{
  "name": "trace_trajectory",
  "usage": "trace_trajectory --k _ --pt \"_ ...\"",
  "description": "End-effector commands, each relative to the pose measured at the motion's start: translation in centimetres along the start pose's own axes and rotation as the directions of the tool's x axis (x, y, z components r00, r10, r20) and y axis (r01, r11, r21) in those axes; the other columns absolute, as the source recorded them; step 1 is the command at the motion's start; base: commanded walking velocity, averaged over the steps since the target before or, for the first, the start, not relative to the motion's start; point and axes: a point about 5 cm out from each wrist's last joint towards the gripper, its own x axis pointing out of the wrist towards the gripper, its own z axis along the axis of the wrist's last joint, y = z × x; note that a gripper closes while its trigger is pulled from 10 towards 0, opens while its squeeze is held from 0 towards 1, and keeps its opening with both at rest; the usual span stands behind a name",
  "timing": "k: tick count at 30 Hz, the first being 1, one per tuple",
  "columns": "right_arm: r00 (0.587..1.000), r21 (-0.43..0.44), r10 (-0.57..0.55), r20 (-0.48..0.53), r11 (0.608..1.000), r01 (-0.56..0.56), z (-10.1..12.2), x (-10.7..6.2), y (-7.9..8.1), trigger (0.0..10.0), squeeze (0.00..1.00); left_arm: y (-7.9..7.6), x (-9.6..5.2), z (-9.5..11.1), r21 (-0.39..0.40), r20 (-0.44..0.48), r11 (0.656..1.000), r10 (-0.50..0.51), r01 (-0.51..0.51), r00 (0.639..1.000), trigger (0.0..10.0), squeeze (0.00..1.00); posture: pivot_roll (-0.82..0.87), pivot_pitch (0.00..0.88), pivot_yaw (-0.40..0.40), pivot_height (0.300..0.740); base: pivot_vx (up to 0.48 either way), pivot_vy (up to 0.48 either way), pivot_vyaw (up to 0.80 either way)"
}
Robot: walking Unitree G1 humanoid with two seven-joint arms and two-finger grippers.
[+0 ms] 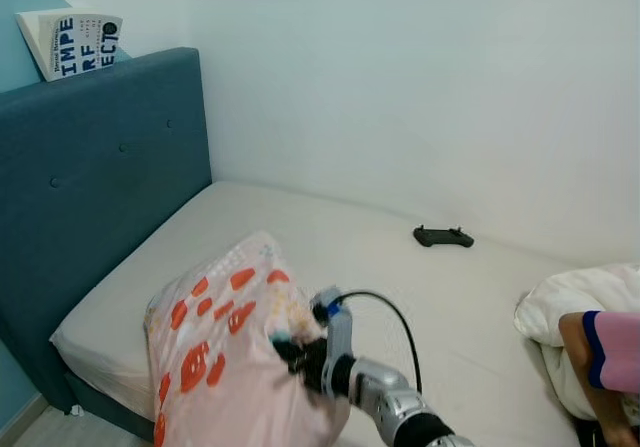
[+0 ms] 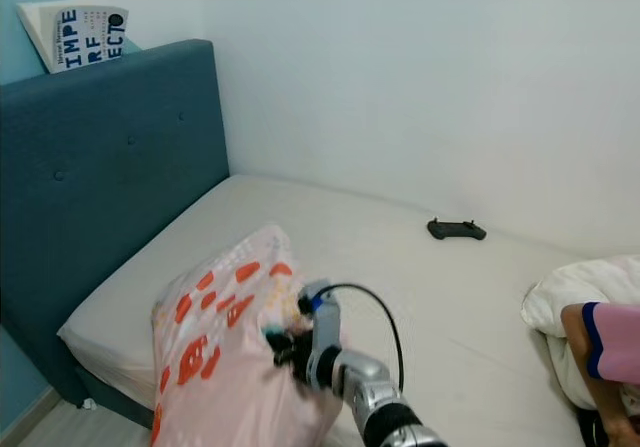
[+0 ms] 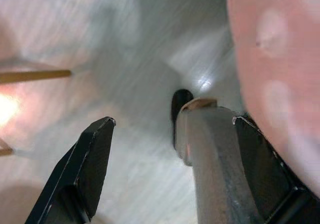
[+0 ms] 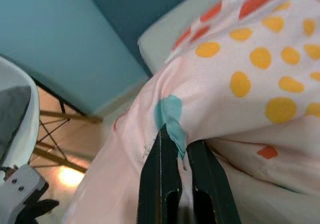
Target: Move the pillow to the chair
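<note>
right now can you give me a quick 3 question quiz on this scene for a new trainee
1. True or false: the right gripper is shut on the pillow.
2. What small black thing lies on the mattress near the wall?
A. a game controller
B. a shoe
C. a phone
3. Fill in: the book rests on top of the blue ____.

Key
1. True: its fingers pinch a fold of the spotted fabric.
2. A, the game controller.
3. headboard.
</note>
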Motion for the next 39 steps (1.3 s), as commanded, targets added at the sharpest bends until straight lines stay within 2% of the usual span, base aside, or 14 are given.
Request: trace_trajectory --k 1,10,13,19,20,24,31,34,37,39 --pt "0.997 -0.021 0.046 0.062 0.999 -0.045 1.4 0.7 0.8 10.0 0.00 -0.1 -0.2 -0.9 0.007 -0.030 1.000 -0.003 0.003 1.000 10.0 0.00 0.12 0.027 -0.117 0.740 0.000 0.000 0.78" --pt "0.985 -0.024 0.132 0.109 0.991 -0.131 2.4 1.4 2.0 10.0 0.00 0.0 -0.3 -1.5 0.007 -0.046 1.000 -0.003 0.003 0.999 10.0 0.00 0.13 0.030 -0.126 0.740 0.000 0.000 0.77" --pt "0.972 -0.039 0.179 0.151 0.984 -0.175 3.6 1.7 2.5 10.0 0.00 0.0 -0.3 -1.8 0.001 -0.053 1.000 -0.004 0.004 0.999 10.0 0.00 0.13 0.031 -0.126 0.740 0.000 0.000 0.76" --pt "0.945 -0.075 0.282 0.168 0.959 -0.273 4.4 2.0 3.7 10.0 0.00 -0.2 -0.4 -1.9 -0.003 -0.056 1.000 -0.008 0.007 0.998 10.0 0.00 0.14 0.032 -0.127 0.740 0.000 0.000 0.76" --pt "0.929 -0.086 0.330 0.169 0.944 -0.320 4.4 2.1 4.2 10.0 0.00 -0.2 -0.4 -1.9 -0.004 -0.056 1.000 -0.008 0.008 0.998 10.0 0.00 0.14 0.033 -0.127 0.740 0.000 0.000 0.76" --pt "0.917 -0.089 0.363 0.168 0.932 -0.352 4.4 2.2 4.7 10.0 0.00 -0.2 -0.4 -1.9 -0.004 -0.056 1.000 -0.007 0.007 0.998 10.0 0.00 0.14 0.032 -0.128 0.740 0.000 0.000 0.76" --pt "0.828 -0.125 0.520 0.212 0.854 -0.505 5.4 2.4 7.1 10.0 0.00 -0.1 -0.4 -2.0 -0.007 -0.059 1.000 -0.009 0.009 0.998 10.0 0.00 0.14 0.035 -0.128 0.740 0.000 0.000 0.76" --pt "0.807 -0.131 0.543 0.231 0.839 -0.528 5.9 2.3 7.3 10.0 0.00 -0.1 -0.4 -2.0 -0.008 -0.060 1.000 -0.010 0.010 0.998 10.0 0.00 0.14 0.036 -0.128 0.740 0.000 0.000 0.76" --pt "0.740 -0.149 0.607 0.289 0.792 -0.592 7.7 1.8 8.1 10.0 0.00 -0.1 -0.4 -2.1 -0.009 -0.063 1.000 -0.014 0.013 0.998 10.0 0.00 0.14 0.038 -0.124 0.740 0.000 0.000 0.76" --pt "0.726 -0.151 0.622 0.294 0.780 -0.607 8.1 1.7 8.2 10.0 0.00 -0.1 -0.4 -2.2 -0.009 -0.064 1.000 -0.014 0.013 0.998 10.0 0.00 0.14 0.040 -0.124 0.740 0.000 0.000 0.76"
